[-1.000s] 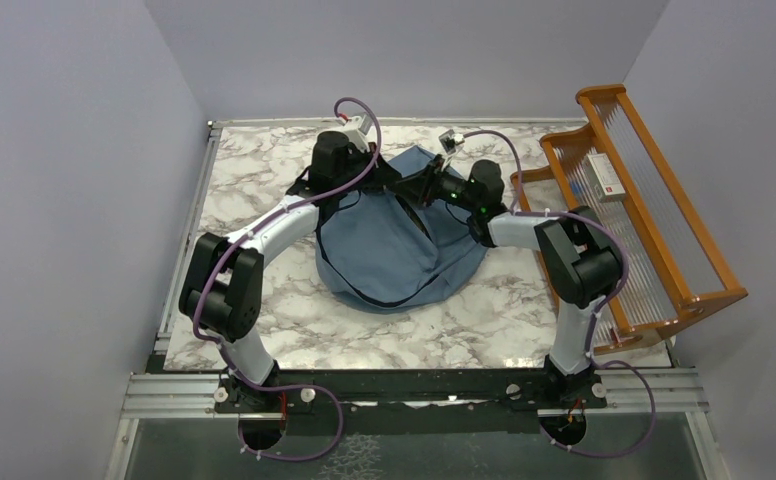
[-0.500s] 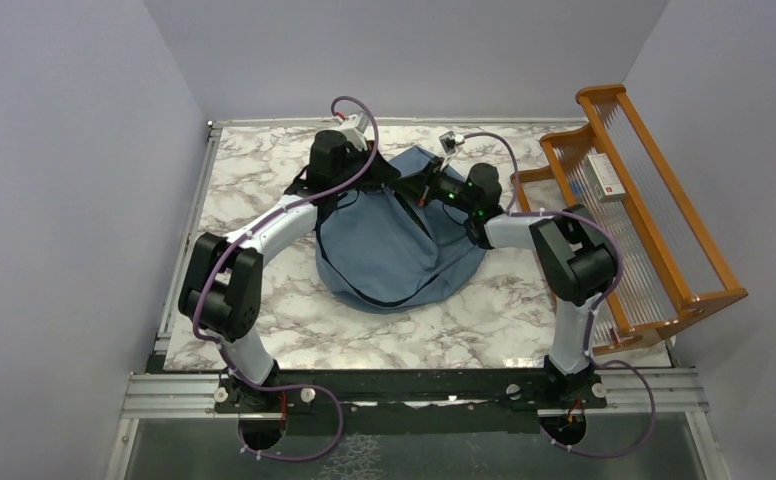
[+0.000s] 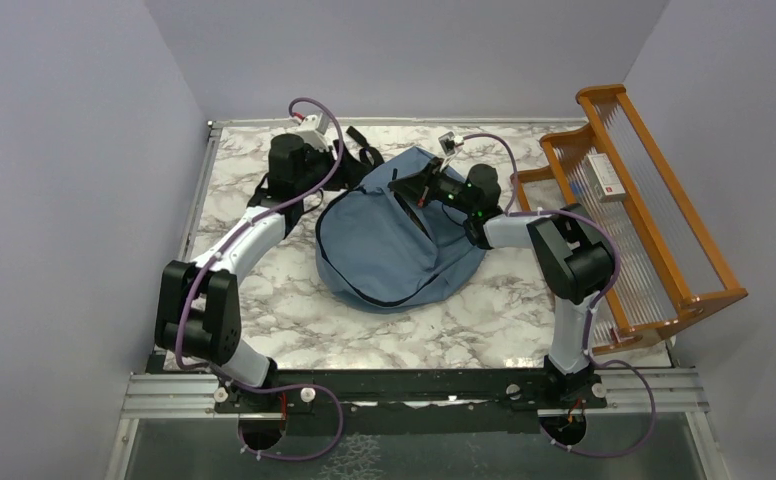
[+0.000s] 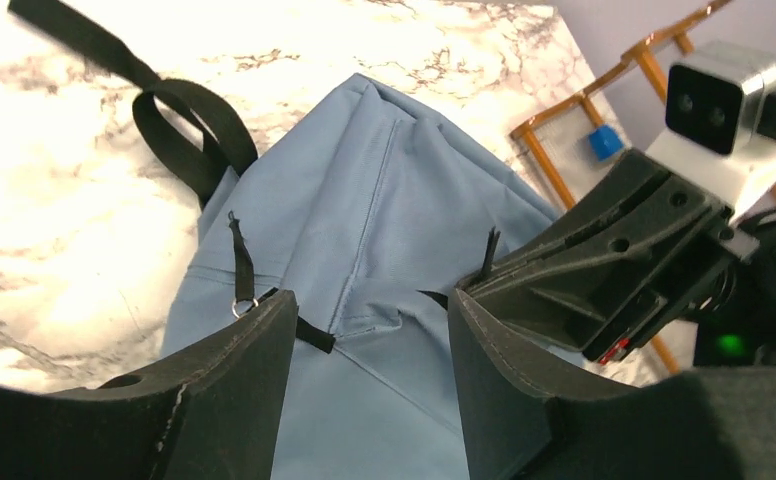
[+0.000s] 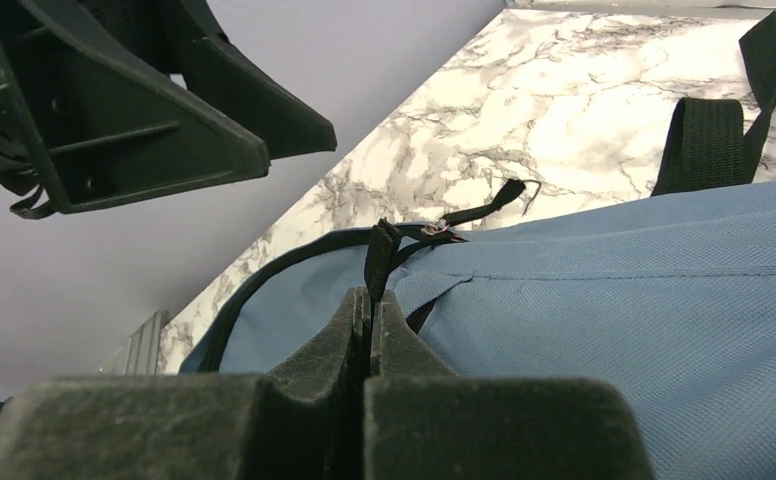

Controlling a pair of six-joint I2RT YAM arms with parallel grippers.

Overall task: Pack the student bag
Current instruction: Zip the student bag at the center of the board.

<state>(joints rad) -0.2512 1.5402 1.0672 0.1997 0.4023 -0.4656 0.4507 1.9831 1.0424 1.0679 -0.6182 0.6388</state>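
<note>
From above, we see the bag [image 3: 389, 245] lying in a rounded blue heap on the middle of the marble counter [image 3: 264, 295], toward its far half. The left tool [image 3: 347, 165] is at the bag's far left edge, close to the black straps [image 3: 362, 156] that trail onto the counter. The right tool [image 3: 401, 185] reaches in from the right and sits over the bag's upper part. From this height we cannot judge either tool's jaws. An orange rack [image 3: 654, 215] stands at the right edge of the counter with a small white box [image 3: 604, 177] on it, well apart from the bag.

In the left wrist view, we look down between the left tool's [image 4: 369, 305] two fingers [image 4: 234, 375]. They stand wide apart, released, with only blue fabric showing below the gap and nothing held. A strap loop [image 4: 192, 130] lies at the bag's [image 4: 364, 190] top left corner. The right tool [image 4: 469, 288] comes in from the right, its tip at a short black tab [image 4: 488, 250] on the fabric. Part of the rack [image 4: 554, 160] shows behind it.

In the right wrist view, the right tool [image 5: 371, 315] is clenched, its fingers pressed together on the tab [image 5: 379, 255], which stands up at the bag's [image 5: 624, 330] black-edged seam. The left tool [image 5: 299, 148] hangs at upper left, apart from the fabric. A strap [image 5: 709, 140] rests on the counter [image 5: 564, 100] beyond.
</note>
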